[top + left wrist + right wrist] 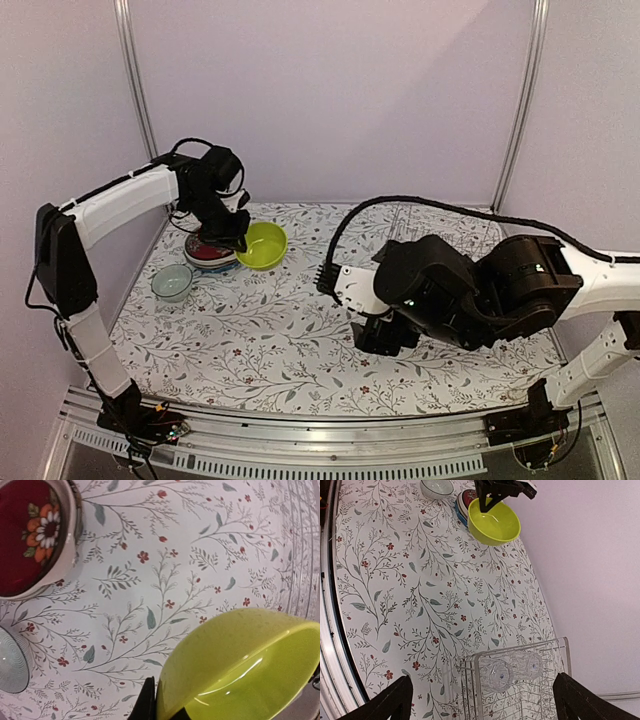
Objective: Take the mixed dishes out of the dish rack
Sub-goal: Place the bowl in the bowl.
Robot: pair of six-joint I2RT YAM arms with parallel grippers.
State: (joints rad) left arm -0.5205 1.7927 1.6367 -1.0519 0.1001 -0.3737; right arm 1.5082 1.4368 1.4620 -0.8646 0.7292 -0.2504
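Two clear glasses (512, 670) in wire rack (547, 700), right hand (485, 702) spread; left hand (232, 235) pinching glossy lime bowl (262, 245) (by rim)

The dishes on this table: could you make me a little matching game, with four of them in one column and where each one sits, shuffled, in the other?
Things:
1. lime-green bowl
2. clear drinking glasses
3. red floral plate
4. small whitish bowl

Places:
A. on top of the plate stack
B. alone on the tablecloth
C. rim pinched by the left gripper
D. inside the dish rack

Pairs: 1-C, 2-D, 3-A, 4-B
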